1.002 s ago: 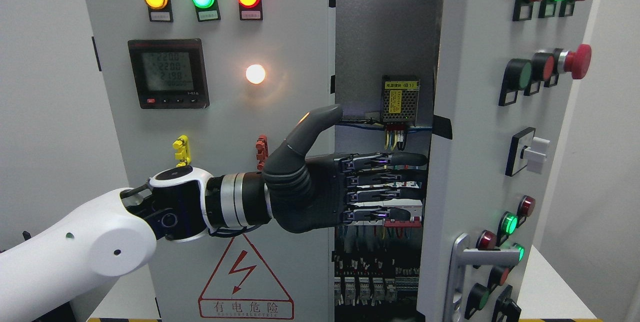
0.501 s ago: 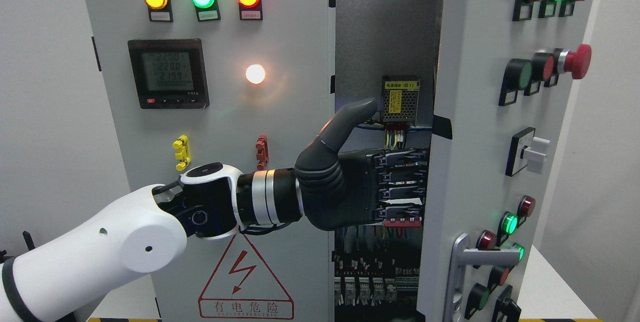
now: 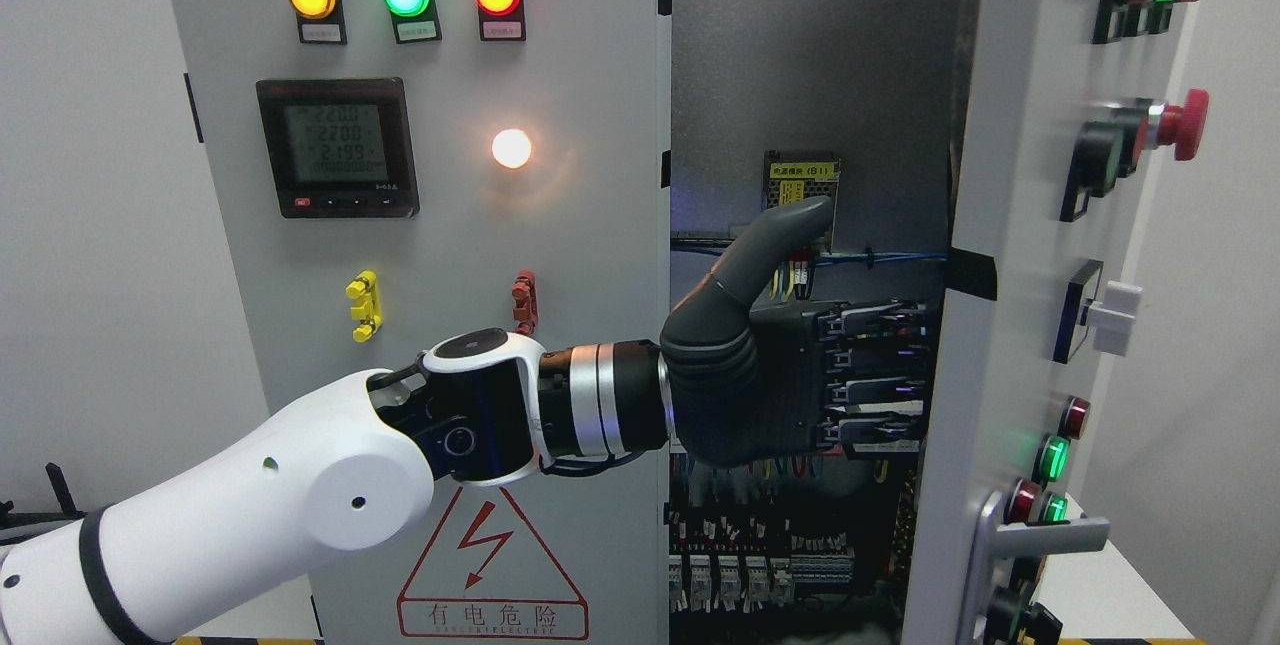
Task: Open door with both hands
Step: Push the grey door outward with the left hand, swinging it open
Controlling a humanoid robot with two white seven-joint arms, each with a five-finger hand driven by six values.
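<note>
The cabinet (image 3: 420, 255) stands partly open; inside are a small yellow-labelled power unit (image 3: 800, 177), blue wires (image 3: 880, 255) and rows of breakers (image 3: 750, 575) near the bottom. The right door (image 3: 1010, 255) is swung outward, its handle (image 3: 1040, 535) at the lower edge. The left hand (image 3: 800, 375) reaches into the gap, thumb raised, fingers (image 3: 880, 355) stretched flat against the door's inner edge, gripping nothing
</note>
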